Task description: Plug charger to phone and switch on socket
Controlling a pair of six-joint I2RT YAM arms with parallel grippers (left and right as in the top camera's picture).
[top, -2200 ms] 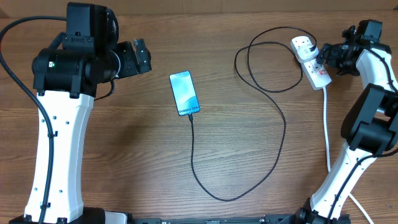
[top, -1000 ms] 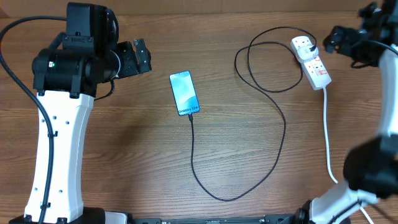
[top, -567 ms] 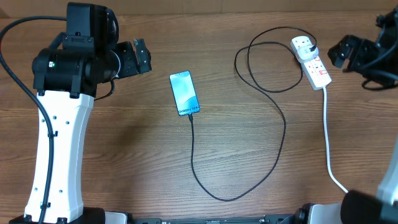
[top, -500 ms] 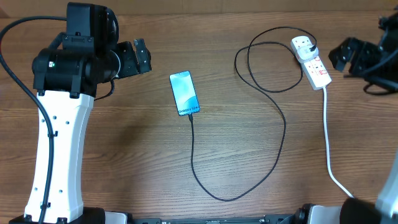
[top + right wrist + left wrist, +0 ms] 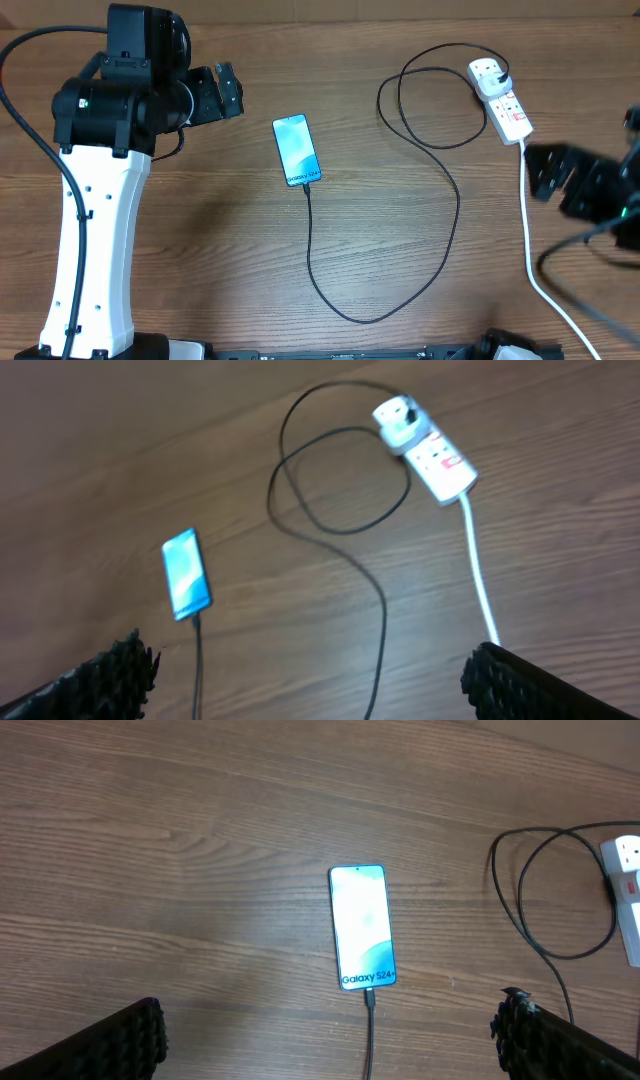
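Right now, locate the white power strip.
Overhead: the white three-outlet power strip lies far right on the table, thin black cable plugged into its far end.

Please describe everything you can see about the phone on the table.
The phone is a slim rectangle with a black frame and a light blue screen facing up, with white "Galaxy S24+" text near one end. It lies flat on the wooden table, slightly askew. The thin black charger cable meets that end, seemingly plugged in. Nothing else touches it.
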